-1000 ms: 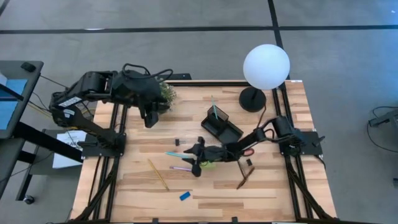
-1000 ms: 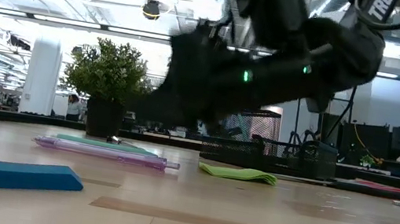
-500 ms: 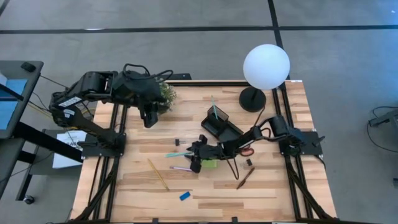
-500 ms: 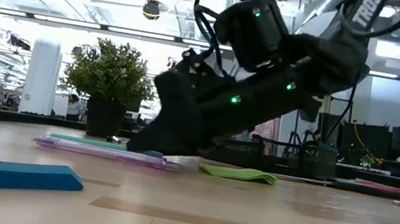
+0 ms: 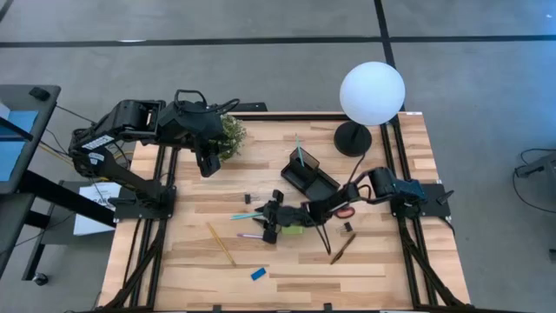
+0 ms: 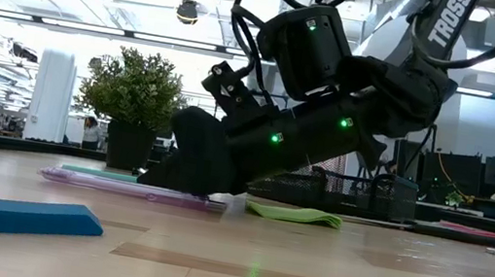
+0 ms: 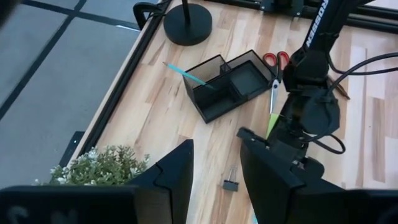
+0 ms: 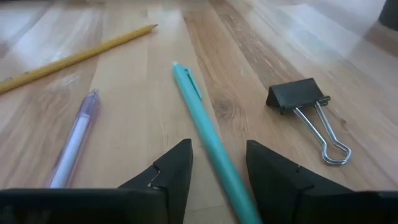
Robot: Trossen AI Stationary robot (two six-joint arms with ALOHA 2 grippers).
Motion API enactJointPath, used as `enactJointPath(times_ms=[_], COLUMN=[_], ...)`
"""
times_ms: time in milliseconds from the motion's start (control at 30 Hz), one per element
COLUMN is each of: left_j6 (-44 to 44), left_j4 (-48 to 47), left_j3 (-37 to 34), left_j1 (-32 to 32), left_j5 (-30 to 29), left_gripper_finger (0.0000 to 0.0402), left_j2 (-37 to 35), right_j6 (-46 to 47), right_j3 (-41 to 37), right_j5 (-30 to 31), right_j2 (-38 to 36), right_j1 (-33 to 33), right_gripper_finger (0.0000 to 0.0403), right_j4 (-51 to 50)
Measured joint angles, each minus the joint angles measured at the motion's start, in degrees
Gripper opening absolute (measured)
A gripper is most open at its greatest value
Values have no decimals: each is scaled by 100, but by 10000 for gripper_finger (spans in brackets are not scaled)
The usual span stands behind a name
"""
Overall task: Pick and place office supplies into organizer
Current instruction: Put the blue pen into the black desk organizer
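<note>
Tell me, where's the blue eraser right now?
In the high view the blue eraser lies near the table's front edge, left of centre, past the yellow pencil, away from both arms.

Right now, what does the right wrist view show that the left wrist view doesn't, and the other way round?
Only the right wrist view: the teal pen lying between the open right gripper fingers, the pink pen and the yellow pencil.
Only the left wrist view: the organizer with another teal pen standing in it, the red-handled scissors, the plant, the lamp base.
Both: a black clip on the wooden table.
</note>
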Motion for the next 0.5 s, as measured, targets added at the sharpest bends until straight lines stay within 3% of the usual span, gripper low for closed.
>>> enactJointPath(times_ms=[233,500], left_j6=[-61,-152], left_j4=[5,65], left_j3=[0,0], left_j1=[0,0], left_j5=[-2,-159], left_gripper_finger=[128,128], left_j2=[1,2], right_j6=[-308,131], right_j3=[-5,-14], right_j5=[-215,-269], right_j2=[0,133], right_j1=[-43,0], right_gripper_finger=[97,37], right_j4=[65,387])
